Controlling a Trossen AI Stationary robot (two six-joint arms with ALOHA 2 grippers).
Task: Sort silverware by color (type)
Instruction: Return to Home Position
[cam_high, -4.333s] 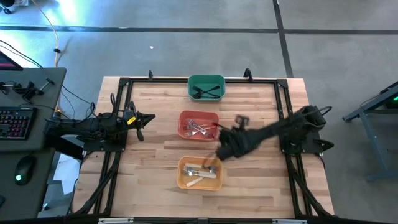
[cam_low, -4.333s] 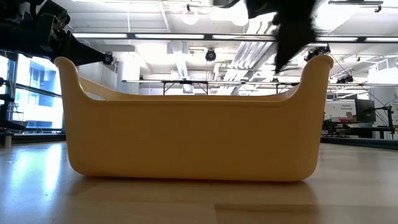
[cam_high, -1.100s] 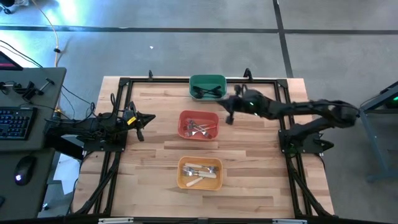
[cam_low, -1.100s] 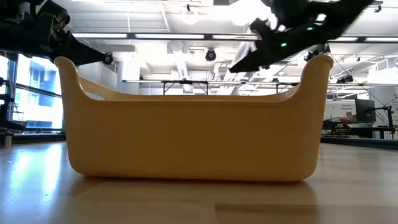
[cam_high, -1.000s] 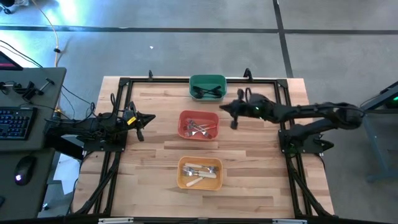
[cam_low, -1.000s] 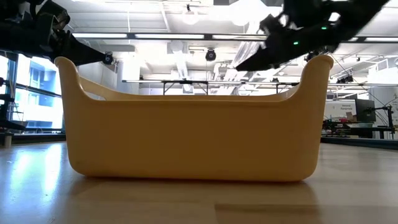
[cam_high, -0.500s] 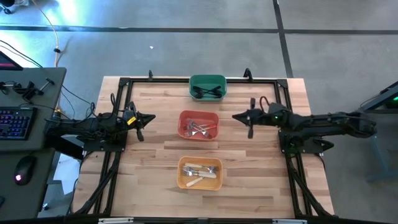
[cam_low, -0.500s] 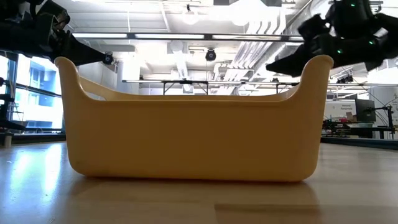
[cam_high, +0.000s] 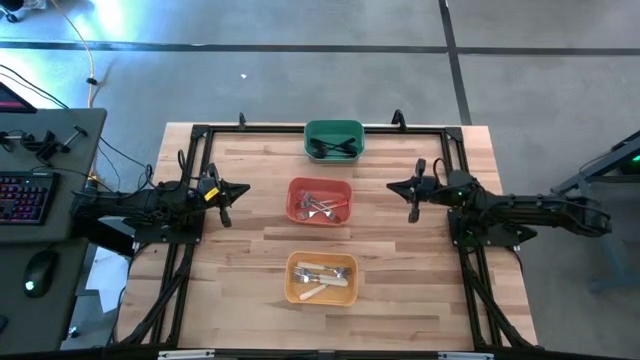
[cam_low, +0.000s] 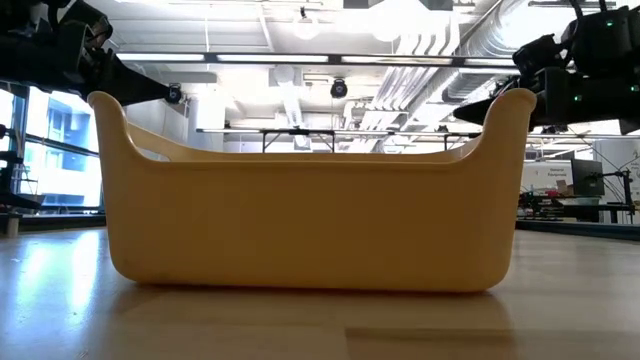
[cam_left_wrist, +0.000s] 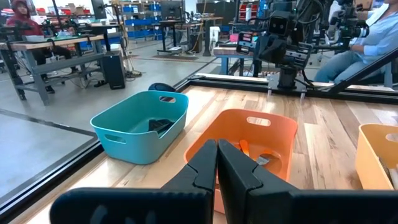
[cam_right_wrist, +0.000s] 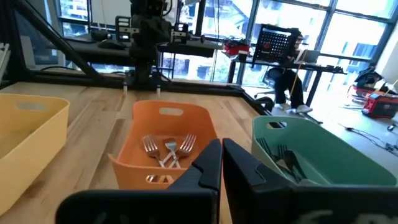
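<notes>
Lying in bins (cam_high: 320, 182) btwn L pincer (cam_high: 240, 188) & R pincer (cam_high: 396, 186): silverware (cam_high: 318, 208), overlapping.

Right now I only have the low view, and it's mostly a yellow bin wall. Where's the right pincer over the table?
Observer: In the high view the right pincer hangs over bare table, to the right of the red bin.
Operator: Is it carrying anything?
Observer: No. Its wrist view shows the fingers together with nothing between them.
Operator: And the left one?
Observer: The left pincer is over the left side of the table, level with the red bin.
Operator: What's behind that yellow wall?
Observer: White-handled forks lie inside the yellow bin.
</notes>
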